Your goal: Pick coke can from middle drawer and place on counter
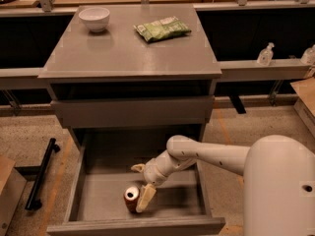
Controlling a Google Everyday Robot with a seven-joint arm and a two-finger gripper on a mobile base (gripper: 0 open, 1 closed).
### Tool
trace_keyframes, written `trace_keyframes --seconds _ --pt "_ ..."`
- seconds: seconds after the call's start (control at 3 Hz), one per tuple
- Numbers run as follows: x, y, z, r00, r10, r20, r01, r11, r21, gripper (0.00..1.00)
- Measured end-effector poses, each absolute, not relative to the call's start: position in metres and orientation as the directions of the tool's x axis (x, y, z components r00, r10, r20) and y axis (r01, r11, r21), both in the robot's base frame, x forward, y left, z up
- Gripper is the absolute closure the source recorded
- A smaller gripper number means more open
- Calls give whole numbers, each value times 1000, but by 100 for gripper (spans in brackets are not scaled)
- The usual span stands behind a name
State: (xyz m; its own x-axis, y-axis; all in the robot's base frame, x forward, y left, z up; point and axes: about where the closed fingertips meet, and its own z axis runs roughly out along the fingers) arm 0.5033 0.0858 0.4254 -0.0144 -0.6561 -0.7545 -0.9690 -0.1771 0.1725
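Note:
The coke can (130, 198), red with a silver top, stands upright on the floor of the open middle drawer (170, 208), near its front. My gripper (138, 188) is down inside the drawer just right of the can. It is open. One tan finger (145, 198) lies against the can's right side and the other finger (138, 168) sticks out behind the can, clear of it. The white arm reaches in from the lower right. The grey counter (123, 50) is above the drawers.
A white bowl (94, 18) and a green snack bag (162, 28) lie at the back of the counter. A shut drawer front (133, 111) sits above the open drawer. A black bar (40, 173) lies on the floor at left.

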Motion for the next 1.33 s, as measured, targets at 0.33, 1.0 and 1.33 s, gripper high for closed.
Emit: trace_keyframes --seconds 0.33,1.0,1.33 --pt "493 101 414 -27 -640 -768 -958 -202 202 0" --pt "479 135 412 -3 -593 -805 -933 -289 216 42" --pt "481 136 422 -8 -562 -827 -936 -288 204 64"
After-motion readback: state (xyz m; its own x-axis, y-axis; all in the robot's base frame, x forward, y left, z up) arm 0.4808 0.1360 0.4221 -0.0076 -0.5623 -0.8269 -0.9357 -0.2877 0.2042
